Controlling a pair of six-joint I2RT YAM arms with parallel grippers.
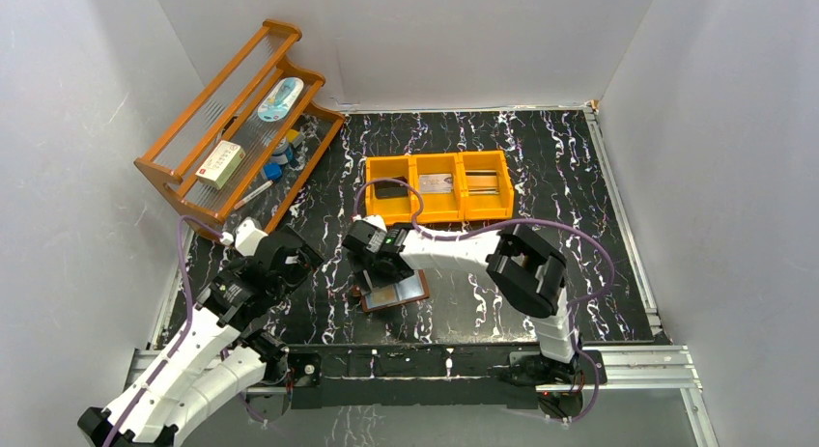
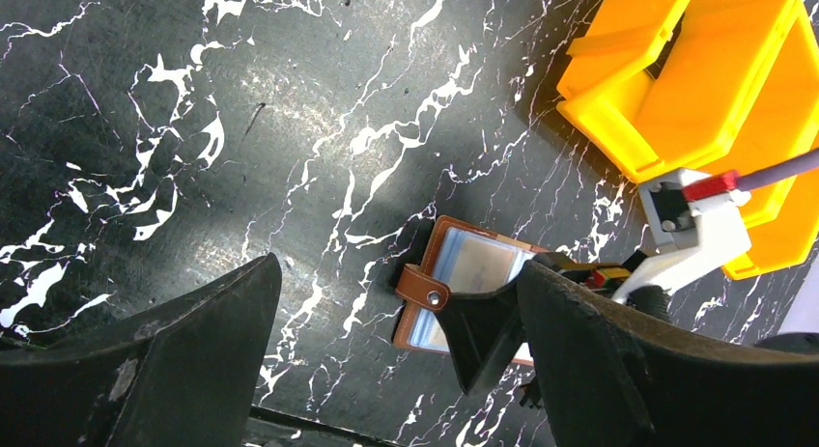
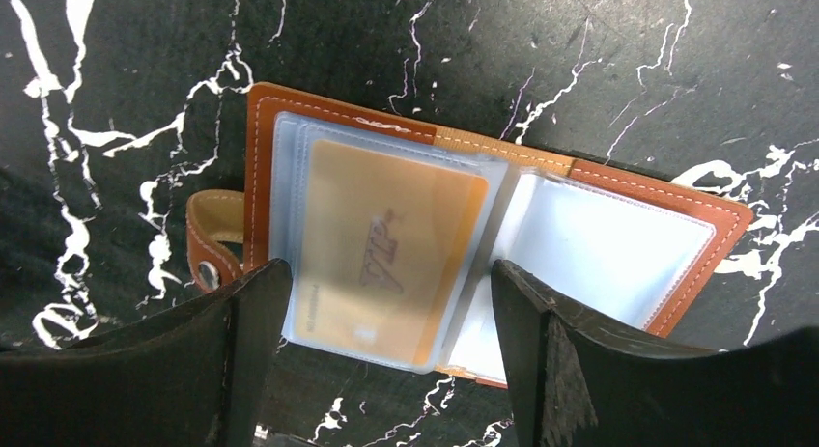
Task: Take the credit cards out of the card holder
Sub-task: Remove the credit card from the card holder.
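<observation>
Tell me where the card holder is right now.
In the top view the card holder lies open on the table near its front middle, just nearer than the orange bin and directly beneath the right gripper.

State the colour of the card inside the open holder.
The card is tan; right wrist view shows best.

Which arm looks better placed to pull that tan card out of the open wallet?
The right arm: the right tool, open, hangs directly over the open card holder, the tan card framed between its fingers. The left tool sits off to the holder's side.
</observation>
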